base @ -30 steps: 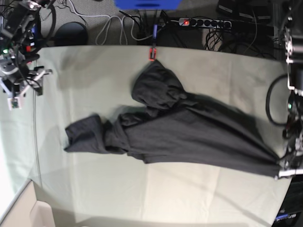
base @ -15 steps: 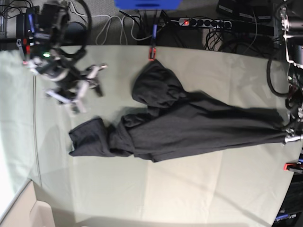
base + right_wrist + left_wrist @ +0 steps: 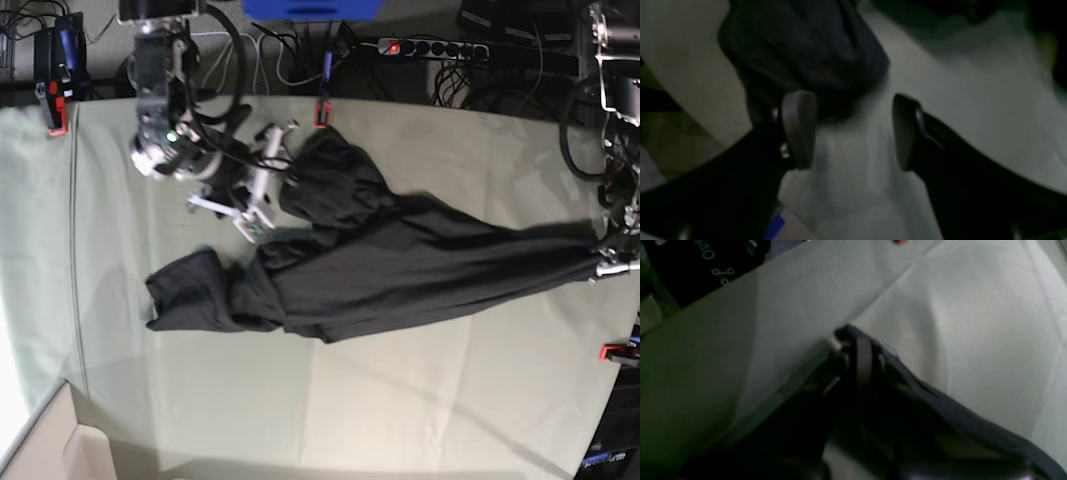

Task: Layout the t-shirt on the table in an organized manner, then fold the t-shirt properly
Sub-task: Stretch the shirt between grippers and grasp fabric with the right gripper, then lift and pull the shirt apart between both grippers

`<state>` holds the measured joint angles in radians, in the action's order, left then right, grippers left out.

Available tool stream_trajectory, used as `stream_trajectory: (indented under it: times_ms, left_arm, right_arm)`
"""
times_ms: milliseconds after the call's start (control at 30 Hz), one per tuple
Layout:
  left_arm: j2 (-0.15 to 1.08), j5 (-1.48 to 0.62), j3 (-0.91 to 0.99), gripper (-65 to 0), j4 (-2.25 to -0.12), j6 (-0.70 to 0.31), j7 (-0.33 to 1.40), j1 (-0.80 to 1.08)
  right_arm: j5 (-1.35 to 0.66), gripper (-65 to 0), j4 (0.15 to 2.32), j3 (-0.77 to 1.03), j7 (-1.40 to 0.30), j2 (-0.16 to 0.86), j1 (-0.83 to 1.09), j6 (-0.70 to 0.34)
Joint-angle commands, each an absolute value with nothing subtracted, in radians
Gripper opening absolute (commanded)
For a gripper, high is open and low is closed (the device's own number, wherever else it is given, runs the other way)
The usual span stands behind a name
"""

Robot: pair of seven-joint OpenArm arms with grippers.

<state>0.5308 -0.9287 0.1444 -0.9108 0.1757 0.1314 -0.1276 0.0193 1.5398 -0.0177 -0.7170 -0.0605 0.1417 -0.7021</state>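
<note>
The t-shirt [image 3: 400, 265] lies across the middle of the worktop [image 3: 400, 400], not yet laid out. It is drawn into a long band running from a bunched lump near the left side [image 3: 190, 295] toward the right edge, with a second hump heaped up by the far edge just below the red clamp [image 3: 321, 112]. No sleeves, collar or hem line can be made out, and no graphic shows. My judgement: layout barely begun, folding not started at all.

My left jaws [image 3: 600, 265] are pinched tight on one end of the t-shirt at the right edge of the worktop. The left wrist view shows dark cloth [image 3: 940, 413] gathered into the closed tips, with bare worktop cloth beyond.

My right jaws [image 3: 262, 185] stand wide apart, empty, just beside the far hump. In the right wrist view the pads [image 3: 798, 130] bracket bare worktop with the dark bundle [image 3: 800, 53] just ahead, touching or nearly so near one pad; I cannot tell which.

Room: the near half of the worktop is bare, good for spreading toward me. The left side is open too. The far edge is tight: clamp, cables [image 3: 250, 55] and power strip [image 3: 430, 47] sit just beyond it. My left jaws have little room left before the right edge, where another red clamp [image 3: 615, 352] sits.
</note>
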Motion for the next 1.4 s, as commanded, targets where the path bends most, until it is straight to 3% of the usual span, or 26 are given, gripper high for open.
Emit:
stream_trajectory:
  times_ms: [0,267,333,400,500,667,933,1167,1367]
  left_arm:
    - [0.556,-0.928,0.154,-64.9,-0.926,0.174,0.105,-0.143]
    - [0.556,-0.928,0.154,-64.9,-0.926,0.174,0.104,-0.131]
    - [0.556,-0.928,0.154,-64.9,-0.926,0.174,0.104,-0.131]
    - [0.556,-0.928,0.156,-64.9,-0.928,0.174,0.102,-0.131]
    - [0.556,-0.929,0.202,-64.9,-0.932,0.174,0.105,-0.131]
    - [0.558,-0.928,0.275,-64.9,-0.977,0.174,0.107,-0.131]
    - [0.558,-0.928,0.326,-64.9,-1.161,0.177,0.107,-0.097]
    - [0.558,-0.928,0.332,-64.9,-1.256,0.18,0.107,-0.054]
    - [0.552,-0.935,0.36,-64.6,-1.32,0.18,0.107,-0.025]
  right_arm:
    - [0.001,-28.5,1.544,-0.027,-0.697,-0.065,0.122,-0.698]
    - [0.001,-29.0,1.465,-0.031,-0.696,-0.097,0.076,-0.698]
    - [0.001,-31.9,1.466,-0.033,-0.694,-0.097,0.076,-0.698]
    - [0.001,-41.4,1.469,-0.031,-0.696,-0.091,0.077,-0.698]
    - [0.001,-64.8,1.48,-0.028,-0.697,-0.064,0.084,-0.698]
    - [0.001,-65.0,1.646,0.004,-0.697,0.007,0.148,-0.698]
    - [0.001,-65.0,1.995,0.266,-0.697,0.013,0.214,-0.698]
    - [0.001,-65.0,2.017,0.541,-0.697,0.013,0.165,-0.698]
    - [0.001,-65.0,2.017,0.598,-0.693,0.03,0.159,-0.698]
